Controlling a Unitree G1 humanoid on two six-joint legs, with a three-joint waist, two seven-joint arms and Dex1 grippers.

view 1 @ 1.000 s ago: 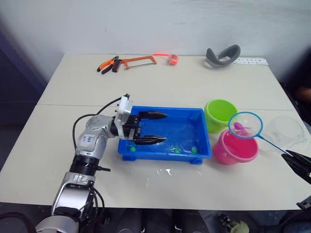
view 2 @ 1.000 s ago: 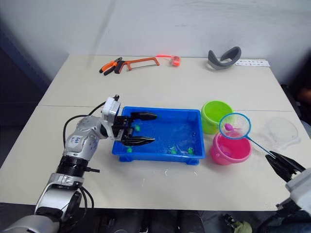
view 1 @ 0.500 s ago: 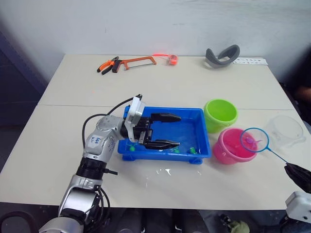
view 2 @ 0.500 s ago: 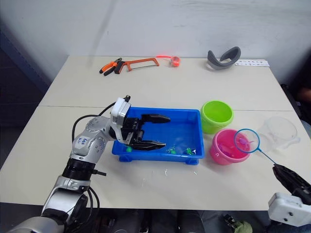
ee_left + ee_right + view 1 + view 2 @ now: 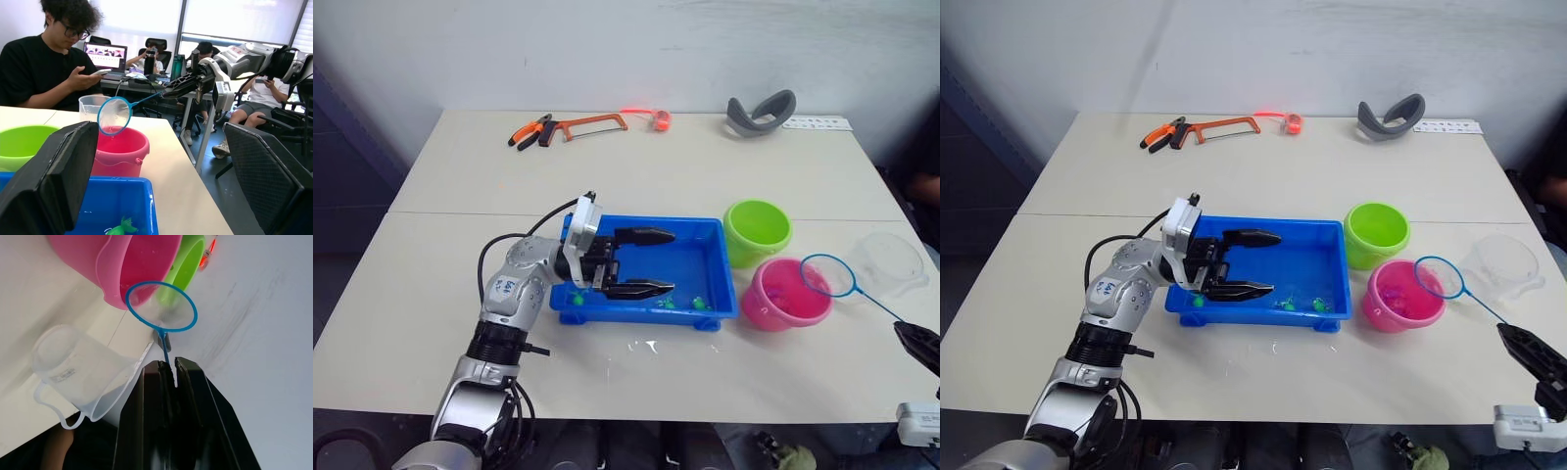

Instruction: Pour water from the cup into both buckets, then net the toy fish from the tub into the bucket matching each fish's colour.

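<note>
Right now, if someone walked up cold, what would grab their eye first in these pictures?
Probably the bright blue tub in the middle of the pale table, with tiny green toy fish along its near edge and the left gripper hanging open over it. To its right stand the lime green bucket and, nearer the robot, the pink bucket. The right gripper holds the blue-rimmed net at the pink bucket's right edge.

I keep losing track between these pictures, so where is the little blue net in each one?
Left eye view: the net hangs at the pink bucket's right rim.
Right eye view: same spot, held by the right gripper.
Left wrist view: hoop above the bucket.
Right wrist view: hoop past the fingertips.
Shared landmark: the pink bucket.
</note>
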